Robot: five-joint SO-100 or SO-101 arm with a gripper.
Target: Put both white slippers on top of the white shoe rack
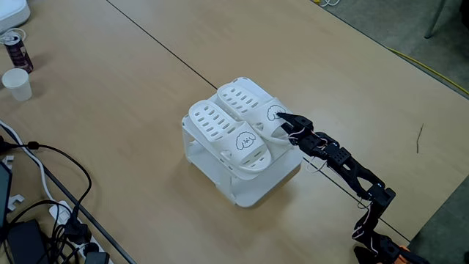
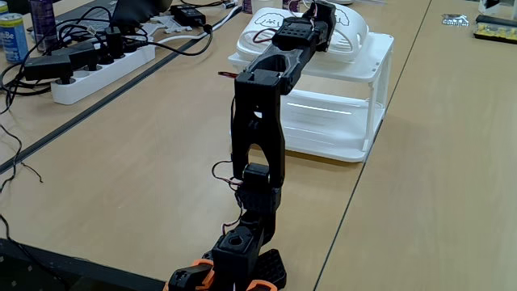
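Two white slippers lie side by side on the flat top of the white shoe rack (image 1: 256,187), toes toward the arm. The left slipper (image 1: 220,132) and the right slipper (image 1: 245,99) each show slotted holes and a small dog-face drawing. My black gripper (image 1: 287,125) is at the toe end of the right slipper, touching its strap. The frames do not show whether its fingers pinch the strap. In the other fixed view, from behind the arm, the gripper (image 2: 315,12) sits over a slipper (image 2: 347,36) on the rack (image 2: 339,121).
A drink can (image 1: 16,48) and a paper cup (image 1: 17,83) stand at the far left of the table. Cables (image 1: 44,183) and a power strip (image 2: 97,73) crowd the left side. The arm's base (image 2: 234,259) sits at the table edge.
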